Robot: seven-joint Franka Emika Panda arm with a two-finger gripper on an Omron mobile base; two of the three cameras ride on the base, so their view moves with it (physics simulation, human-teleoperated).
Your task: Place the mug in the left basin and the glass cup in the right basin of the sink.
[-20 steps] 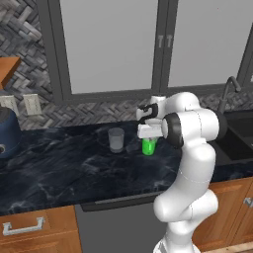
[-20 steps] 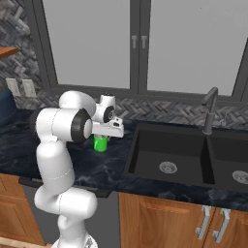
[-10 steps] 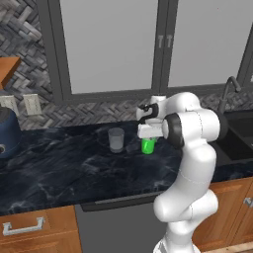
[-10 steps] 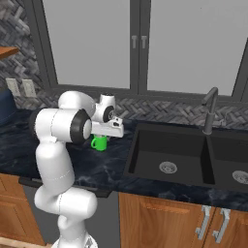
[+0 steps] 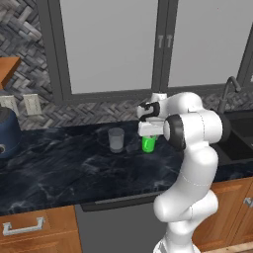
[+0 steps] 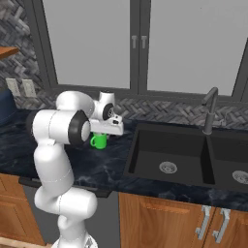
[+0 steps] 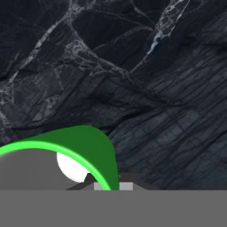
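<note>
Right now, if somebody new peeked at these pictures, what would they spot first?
Probably the big white robot arm standing in front of the dark marble counter, its gripper shut on the bright green mug. Next, the clear glass cup on the counter beside the mug, and the wide black sink off to the arm's right.

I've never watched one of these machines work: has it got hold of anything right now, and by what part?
Yes: the claw is shut on the green mug, pinching its rim wall from above, on the side opposite the handle.
</note>
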